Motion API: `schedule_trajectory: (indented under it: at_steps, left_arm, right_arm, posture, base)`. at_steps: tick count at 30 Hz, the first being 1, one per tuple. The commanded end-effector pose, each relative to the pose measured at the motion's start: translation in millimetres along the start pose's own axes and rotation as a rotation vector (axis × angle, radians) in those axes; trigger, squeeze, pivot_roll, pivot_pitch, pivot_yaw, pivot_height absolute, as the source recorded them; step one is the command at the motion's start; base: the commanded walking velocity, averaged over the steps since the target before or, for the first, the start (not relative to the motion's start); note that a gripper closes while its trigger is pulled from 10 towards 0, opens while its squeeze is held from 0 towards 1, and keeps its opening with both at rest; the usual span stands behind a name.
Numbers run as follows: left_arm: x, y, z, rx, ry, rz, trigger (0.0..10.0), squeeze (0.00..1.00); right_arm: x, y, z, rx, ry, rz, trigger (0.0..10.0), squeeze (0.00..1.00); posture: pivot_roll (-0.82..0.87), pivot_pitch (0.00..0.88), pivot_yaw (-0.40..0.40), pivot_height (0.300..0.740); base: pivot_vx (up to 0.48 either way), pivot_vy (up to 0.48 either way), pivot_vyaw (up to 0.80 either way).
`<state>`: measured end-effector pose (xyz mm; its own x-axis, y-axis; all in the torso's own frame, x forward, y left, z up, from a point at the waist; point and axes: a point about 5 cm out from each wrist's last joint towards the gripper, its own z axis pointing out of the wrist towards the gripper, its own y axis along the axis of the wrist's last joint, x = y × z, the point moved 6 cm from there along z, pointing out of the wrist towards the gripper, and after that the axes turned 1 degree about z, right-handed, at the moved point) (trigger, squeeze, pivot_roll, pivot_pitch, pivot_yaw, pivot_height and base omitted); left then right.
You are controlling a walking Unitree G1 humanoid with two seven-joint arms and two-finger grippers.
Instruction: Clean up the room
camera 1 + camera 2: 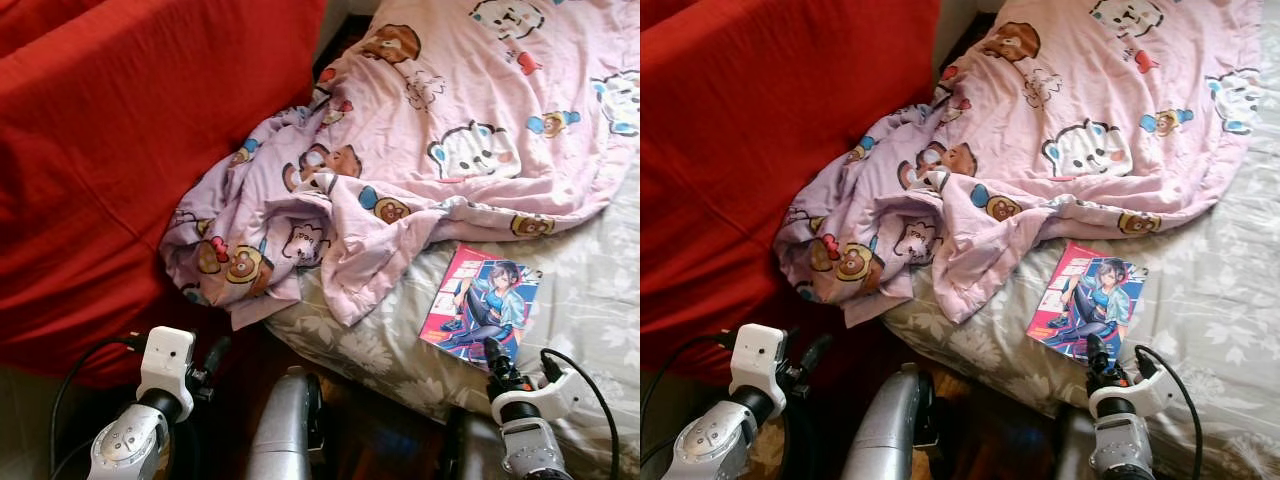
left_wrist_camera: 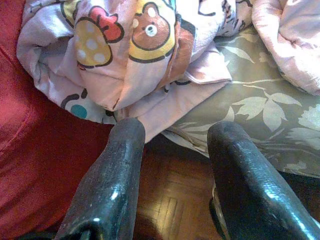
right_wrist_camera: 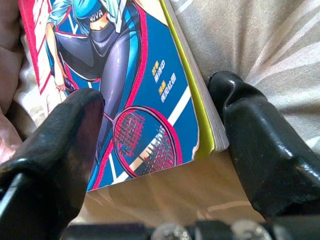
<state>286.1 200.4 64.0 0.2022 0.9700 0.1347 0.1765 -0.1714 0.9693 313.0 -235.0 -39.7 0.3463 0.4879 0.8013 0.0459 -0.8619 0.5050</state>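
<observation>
Right pincer [image 1: 492, 352] sits at the lower right of the head view, its two black fingers spread apart and reaching onto the near corner of the comic book [image 1: 480, 302]. Seen from the right wrist, one finger [image 3: 60, 150] lies over the glossy cover and the other [image 3: 260, 150] sits just outside the yellow spine edge, so the corner of the book lies between them, not yet clamped as far as I can judge. The book rests flat on the grey leaf-patterned bed sheet [image 1: 590, 300], just below the hem of the pink cartoon blanket [image 1: 420, 150] that spills from the upper right toward the red cover [image 1: 110, 150] on the left. Its long axis runs up and away from the pincer, tilted slightly right in the frame. The right arm is plainly the nearer one; the left pincer [image 2: 170, 165], also spread open, hangs low at the lower left over the wooden floor [image 2: 165, 200], near the bunched blanket end and well apart from the book. Closing on the spine corner looks like the next step.
</observation>
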Motion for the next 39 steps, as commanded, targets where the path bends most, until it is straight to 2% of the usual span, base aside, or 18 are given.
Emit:
schedule_trajectory:
  at_steps: [1,5,12,13,21,39]
  left_arm:
    - [7.2,-8,-7.5,0.039,0.012,0.004,10.0,0.00]
    - [8.1,-8,-8.6,0.045,0.013,0.009,10.0,0.00]
    - [7.0,-8,-8.6,0.046,0.008,0.013,10.0,0.00]
    - [6.8,-8,-7.9,0.046,0.008,0.013,10.0,0.00]
    - [5.5,-6,-1.6,0.037,0.007,0.012,10.0,0.00]
    - [0.8,-5,5.5,0.034,-0.006,0.021,10.0,0.00]
  right_arm:
    - [2.2,-55,-9.2,0.179,-0.005,0.037,10.0,0.00]
    - [3.6,-58,-9.3,0.187,-0.004,0.041,10.0,0.00]
    - [-6.0,-57,-13.4,0.182,-0.039,0.050,10.0,0.00]
    - [-6.7,-56,-13.5,0.176,-0.041,0.055,0.0,0.00]
    - [-1.1,-52,-10.2,0.164,-0.016,0.055,0.0,0.00]
    - [-6.7,-59,-15.9,0.174,-0.030,0.059,0.0,0.00]
  posture:
    - [0.21,0.318,0.219,0.625]
    - [0.21,0.317,0.219,0.625]
    - [0.21,0.307,0.215,0.625]
    - [0.21,0.306,0.214,0.625]
    - [0.20,0.289,0.209,0.625]
    - [0.18,0.277,0.201,0.625]
  base:
    - [0.000,0.000,0.00]
    - [0.000,0.000,0.00]
    - [0.000,0.000,0.00]
    - [0.000,0.000,0.00]
    - [0.000,0.000,0.00]
    - [0.000,0.000,0.00]
